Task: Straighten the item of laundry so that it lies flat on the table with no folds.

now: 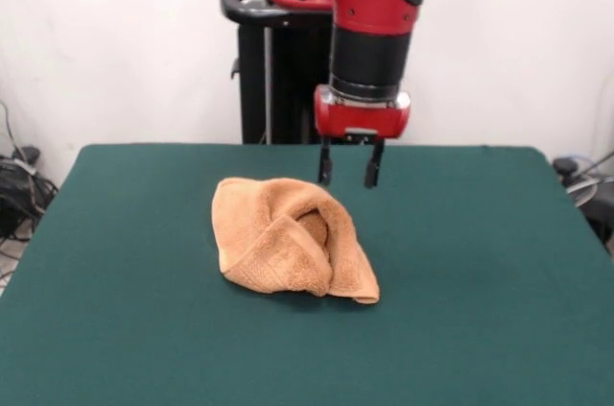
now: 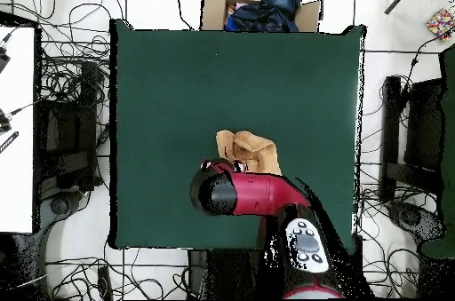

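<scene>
The orange-tan towel (image 1: 288,241) lies crumpled in a folded heap near the middle of the dark green table (image 1: 480,281). Its layers overlap and one corner points toward the front right. No tag shows. My gripper (image 1: 346,174) hangs just behind the towel's far right edge, a little above the table. Its two black fingers (image 1: 325,168) stand apart and hold nothing. In the overhead view the red arm covers the gripper and part of the towel (image 2: 247,150), which lies on the table (image 2: 178,84).
The black pedestal (image 1: 278,70) stands behind the table's far edge. A cardboard box with dark clothes (image 2: 262,6) sits past the table's edge opposite the robot. Cables (image 2: 67,93) lie on the floor around the table.
</scene>
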Available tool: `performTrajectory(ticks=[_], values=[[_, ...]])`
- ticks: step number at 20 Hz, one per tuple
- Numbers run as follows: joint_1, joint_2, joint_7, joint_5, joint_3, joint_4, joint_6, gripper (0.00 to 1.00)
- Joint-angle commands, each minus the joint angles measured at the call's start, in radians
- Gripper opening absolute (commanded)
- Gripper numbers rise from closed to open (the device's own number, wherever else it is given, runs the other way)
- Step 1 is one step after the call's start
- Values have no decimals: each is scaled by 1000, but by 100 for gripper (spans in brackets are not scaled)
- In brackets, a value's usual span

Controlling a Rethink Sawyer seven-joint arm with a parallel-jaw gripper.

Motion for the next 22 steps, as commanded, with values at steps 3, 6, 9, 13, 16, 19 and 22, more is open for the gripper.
performTrajectory(ticks=[3,6,9,13,16,19,22], values=[[-21,-28,142,-51,-77,89,-36,100],[-38,-17,136,-71,-88,91,-68,100],[-43,49,145,-95,-105,67,-139,100],[-40,167,155,-120,-128,17,-254,100],[-28,236,169,-120,-159,5,-353,100],[-11,300,176,-104,-202,-8,-453,100],[-29,353,153,-98,-195,-30,-497,100]])
